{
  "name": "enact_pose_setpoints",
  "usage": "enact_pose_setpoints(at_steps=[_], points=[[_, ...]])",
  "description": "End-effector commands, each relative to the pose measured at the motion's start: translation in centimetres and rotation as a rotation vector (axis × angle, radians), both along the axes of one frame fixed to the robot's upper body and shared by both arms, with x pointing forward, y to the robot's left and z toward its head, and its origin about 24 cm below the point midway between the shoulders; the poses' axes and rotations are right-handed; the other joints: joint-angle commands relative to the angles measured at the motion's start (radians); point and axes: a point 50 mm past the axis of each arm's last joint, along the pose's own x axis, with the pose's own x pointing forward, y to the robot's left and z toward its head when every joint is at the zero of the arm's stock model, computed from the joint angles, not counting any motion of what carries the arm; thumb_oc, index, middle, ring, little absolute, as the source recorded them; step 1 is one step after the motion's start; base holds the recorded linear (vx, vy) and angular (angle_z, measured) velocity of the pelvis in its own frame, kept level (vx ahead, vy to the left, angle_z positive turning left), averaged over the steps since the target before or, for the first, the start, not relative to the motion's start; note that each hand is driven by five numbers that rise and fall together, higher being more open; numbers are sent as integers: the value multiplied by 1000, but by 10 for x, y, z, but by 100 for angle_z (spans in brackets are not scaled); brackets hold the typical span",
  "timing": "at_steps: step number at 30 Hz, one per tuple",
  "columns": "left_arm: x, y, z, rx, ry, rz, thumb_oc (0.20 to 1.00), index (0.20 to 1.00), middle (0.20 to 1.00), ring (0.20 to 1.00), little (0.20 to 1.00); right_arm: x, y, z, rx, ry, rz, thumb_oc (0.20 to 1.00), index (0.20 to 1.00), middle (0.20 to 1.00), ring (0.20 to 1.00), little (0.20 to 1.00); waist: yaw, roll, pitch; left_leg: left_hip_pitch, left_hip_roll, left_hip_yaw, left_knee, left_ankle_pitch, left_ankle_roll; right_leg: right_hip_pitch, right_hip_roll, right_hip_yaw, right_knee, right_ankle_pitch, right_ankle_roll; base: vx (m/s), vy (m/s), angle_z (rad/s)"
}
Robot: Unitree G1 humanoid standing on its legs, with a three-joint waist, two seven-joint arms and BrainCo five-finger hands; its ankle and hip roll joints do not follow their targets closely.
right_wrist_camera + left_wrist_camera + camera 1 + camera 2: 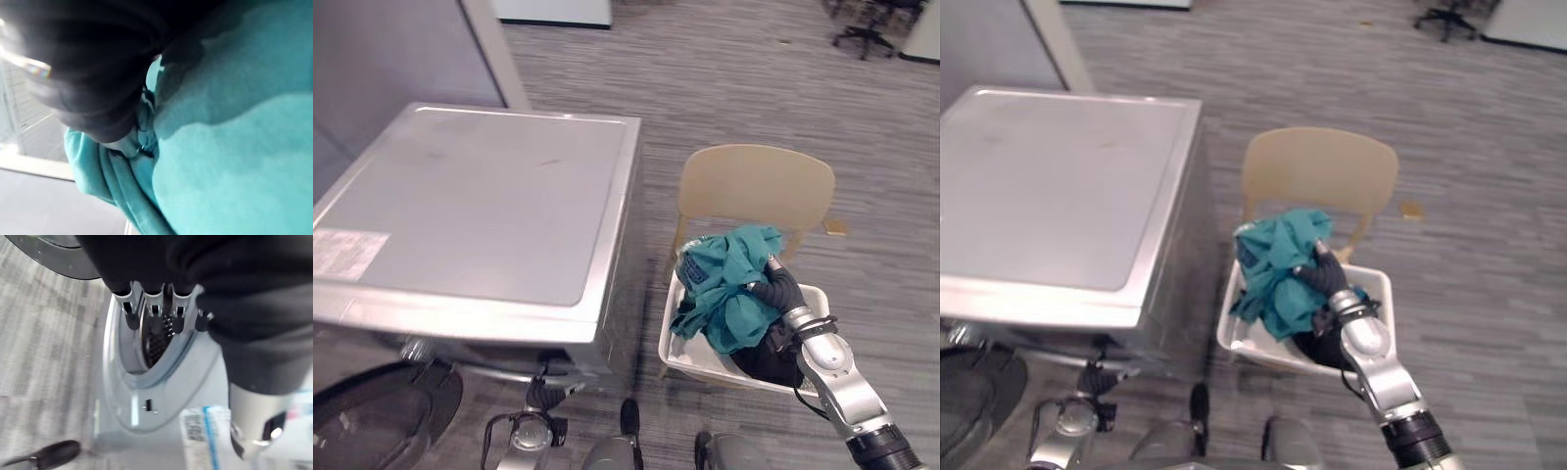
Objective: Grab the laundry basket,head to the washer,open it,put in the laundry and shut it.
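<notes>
Laundry, the teal garment [729, 284], sits bunched in my right hand [775, 287], so I'd lift clear of the basket [690, 357] before swinging toward the washer [475, 225].

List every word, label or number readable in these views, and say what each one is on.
None can be read.
White label on the washer top, near corner: print too blurred.
White and blue sticker on the washer front: too blurred.
Patch on the teal garment: too small.

- An office-like room was suggested by grey striped carpet [744, 88] laid around the washer [480, 206].
- A wheeled office chair [867, 35] was seen far beyond the washer.
- A tan chair [756, 186] was placed just beside the washer.
</notes>
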Motion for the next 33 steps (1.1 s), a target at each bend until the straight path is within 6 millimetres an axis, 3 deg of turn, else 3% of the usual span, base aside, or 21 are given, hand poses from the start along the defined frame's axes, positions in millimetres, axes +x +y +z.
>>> enact_pose_setpoints(at_steps=[1,4,5,8,9,10,12,13,16,17,18,23,26,29,30,31,33], points=[[23,4,23,2,-135,-31,1000,1000,1000,1000,1000,10,13,40,109,-198,41,200,200,200,200,200,53,-12,-31,-119,61,6,-1,58,-96,156,31,-21,-306,33,24,-358,-273,45],[27,-2,32,-14,-183,-66,1000,1000,1000,1000,1000,10,14,41,124,-193,52,200,200,200,200,200,56,9,-20,-138,77,8,-52,85,-116,153,51,-52,-353,50,16,-316,-153,39],[37,-12,47,-12,-258,-130,1000,1000,1000,1000,1000,11,13,41,120,-192,47,200,200,200,200,200,35,2,1,-132,79,82,-44,38,-95,140,21,-103,-372,80,21,-354,-67,69],[44,-19,61,4,-318,-205,1000,1000,1000,1000,1000,10,17,41,127,-187,63,200,200,200,200,200,24,-2,-1,-119,78,103,29,10,-82,125,5,-146,-394,112,25,-281,-32,90],[49,-25,70,22,-363,-259,1000,1000,1000,1000,1000,10,19,42,126,-195,74,200,200,200,200,200,14,-9,-2,-105,69,108,82,-31,-74,115,-8,-167,-403,128,26,-332,-32,99],[57,-38,85,35,-433,-337,1000,1000,1000,1000,1000,9,23,44,127,-202,91,200,200,200,200,200,-7,-21,-12,-60,62,133,134,-107,-67,101,-28,-204,-415,140,27,-283,-4,79],[64,-48,95,47,-479,-388,1000,1000,1000,1000,1000,10,26,44,135,-200,98,200,200,200,200,200,-22,-23,-21,-31,64,149,149,-133,-66,93,-36,-230,-421,145,26,-127,49,100],[72,-71,111,33,-554,-490,1000,1000,1000,1000,1000,11,32,42,173,-185,112,200,200,200,200,200,-50,-17,-49,52,70,197,117,-159,-68,88,-44,-279,-426,152,33,-29,74,103],[75,-87,120,22,-600,-548,1000,1000,1000,1000,1000,10,39,41,217,-173,127,200,200,200,200,200,-64,-12,-73,80,62,216,41,-140,-64,91,-47,-302,-437,164,40,30,132,85],[81,-107,130,12,-648,-619,1000,1000,1000,1000,1000,10,48,42,275,-166,148,200,200,200,200,200,-74,-19,-88,109,49,207,-28,-124,-64,104,-50,-318,-444,173,47,19,79,31],[81,-108,130,13,-649,-620,1000,1000,1000,1000,1000,11,48,42,275,-167,147,200,200,200,200,200,-75,-19,-88,107,48,206,-31,-119,-63,102,-50,-319,-446,176,47,25,111,19],[91,-146,145,-13,-712,-731,1000,1000,1000,1000,1000,11,75,61,393,-211,247,200,200,200,200,200,-86,-36,-116,134,36,199,-83,-113,-55,110,-57,-322,-437,184,59,8,88,19],[98,-160,149,13,-730,-773,1000,1000,1000,1000,1000,6,96,82,494,-258,357,200,200,200,200,200,-89,-47,-126,149,31,205,-83,-123,-46,106,-62,-305,-420,187,68,13,94,10],[100,-164,151,20,-738,-775,1000,1000,1000,1000,1000,3,106,88,554,-255,414,200,200,200,200,200,-87,-51,-128,159,29,213,-83,-128,-41,108,-65,-295,-413,189,71,20,54,-15],[102,-165,151,19,-739,-764,398,398,398,398,398,1,111,88,577,-240,444,200,200,200,200,200,-87,-53,-131,163,28,217,-83,-129,-40,109,-66,-290,-412,191,73,17,40,-11],[104,-166,152,16,-744,-749,200,200,200,200,200,-3,118,87,606,-215,490,200,200,200,200,200,-86,-56,-138,168,26,221,-83,-132,-38,114,-66,-284,-413,194,75,24,49,-12],[105,-163,154,10,-755,-730,200,200,200,200,200,-5,121,83,604,-192,515,517,517,517,517,517,-86,-58,-143,174,25,227,-83,-135,-38,117,-68,-279,-415,195,77,16,30,-14]])
